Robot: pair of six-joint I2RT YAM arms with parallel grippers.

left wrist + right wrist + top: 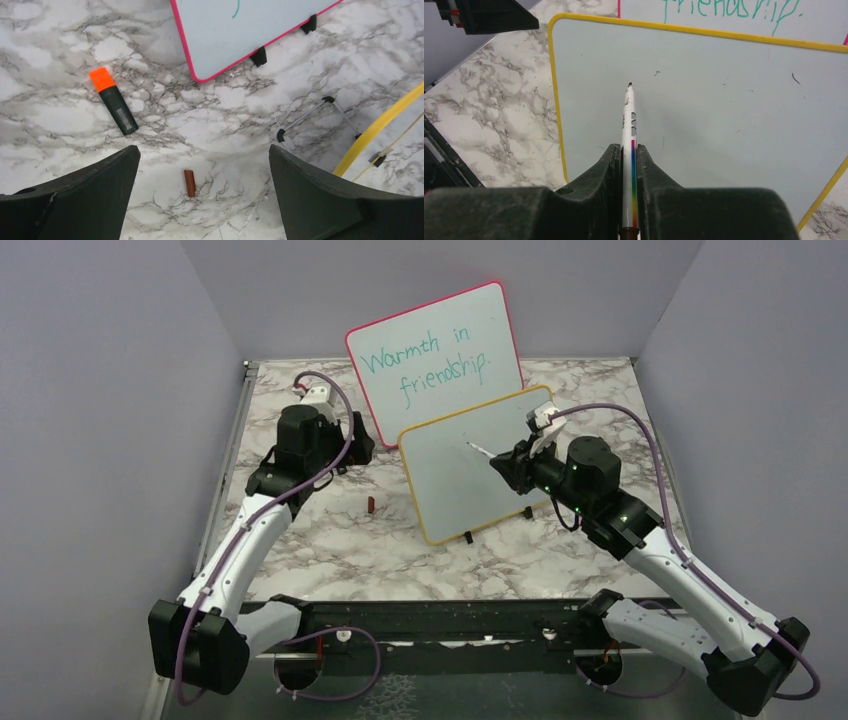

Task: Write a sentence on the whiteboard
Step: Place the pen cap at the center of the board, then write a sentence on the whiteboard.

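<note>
The whiteboard (pixel 470 475) with the yellow frame stands tilted on small black feet at mid-table. Its face (pixel 724 100) carries only a few small specks; no sentence shows on it. My right gripper (pixel 505 465) (pixel 628 147) is shut on a white marker (pixel 629 120) with a rainbow stripe. The marker's dark tip points at the upper left part of the board, very near its face. My left gripper (pixel 203 150) (pixel 358 448) hangs open above the table with nothing between its fingers. Below it lies a small reddish-brown cap (pixel 189 183) (pixel 371 504).
A pink-framed board (pixel 435 350) (pixel 225 30) with teal writing leans behind the yellow one. An orange-capped black highlighter (pixel 113 100) lies on the marble to the left. The yellow frame's edge (pixel 380 125) and a wire stand (pixel 310 115) are to the right of my left gripper.
</note>
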